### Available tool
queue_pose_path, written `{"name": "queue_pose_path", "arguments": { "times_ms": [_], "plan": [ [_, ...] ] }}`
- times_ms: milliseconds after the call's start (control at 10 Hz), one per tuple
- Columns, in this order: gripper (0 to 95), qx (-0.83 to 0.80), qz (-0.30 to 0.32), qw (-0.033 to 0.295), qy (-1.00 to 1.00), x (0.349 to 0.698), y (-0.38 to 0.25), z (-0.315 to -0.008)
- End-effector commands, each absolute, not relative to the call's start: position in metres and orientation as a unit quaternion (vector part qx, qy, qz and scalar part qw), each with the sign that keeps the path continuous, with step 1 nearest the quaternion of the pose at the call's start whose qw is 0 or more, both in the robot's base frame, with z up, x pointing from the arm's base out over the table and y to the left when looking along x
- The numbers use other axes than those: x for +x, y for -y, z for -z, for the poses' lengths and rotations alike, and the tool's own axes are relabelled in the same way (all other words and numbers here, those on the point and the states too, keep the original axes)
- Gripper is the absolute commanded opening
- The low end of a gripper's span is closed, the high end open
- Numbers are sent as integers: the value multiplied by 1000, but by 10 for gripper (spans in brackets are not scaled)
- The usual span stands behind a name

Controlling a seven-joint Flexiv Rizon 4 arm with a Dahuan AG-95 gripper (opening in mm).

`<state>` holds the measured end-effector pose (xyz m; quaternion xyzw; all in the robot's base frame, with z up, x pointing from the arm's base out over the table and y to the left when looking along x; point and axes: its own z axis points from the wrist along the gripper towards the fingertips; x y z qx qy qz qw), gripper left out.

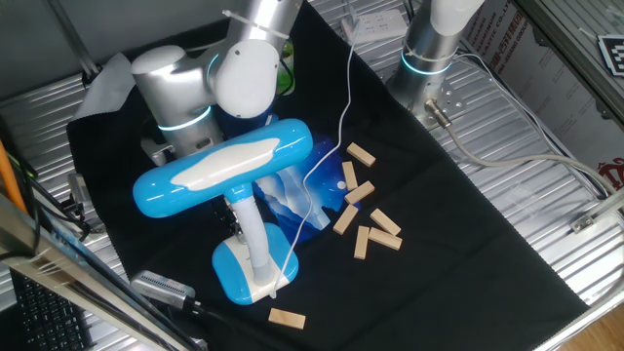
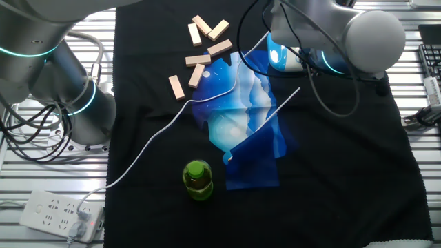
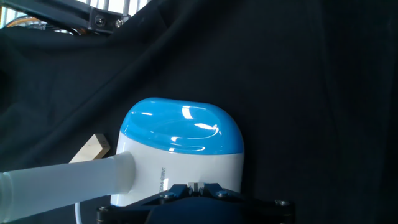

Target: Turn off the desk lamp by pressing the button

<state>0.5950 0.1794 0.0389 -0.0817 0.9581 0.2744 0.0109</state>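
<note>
One fixed view has the desk lamp upright on the black cloth beside scattered wooden blocks, the other fixed view mostly hides it behind the arm, hand view sits right over its base, gripper state I can't tell

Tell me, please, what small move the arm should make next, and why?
Probably lift the gripper up off the desk lamp's base: the hand view shows the blue-and-white base directly ahead of the fingers, beside the white neck, and they are already down at it.
</note>
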Motion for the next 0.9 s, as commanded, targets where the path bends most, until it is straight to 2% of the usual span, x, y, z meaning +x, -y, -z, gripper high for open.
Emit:
{"name": "queue_pose_path", "arguments": {
  "times_ms": [100, 700, 900],
  "plan": [
    [0, -82, -274, 12, -958, 595, -180, -36],
    [0, -77, -302, 15, -950, 594, -179, -29],
    [0, -76, -295, 11, -953, 595, -180, -32]
  ]
}}
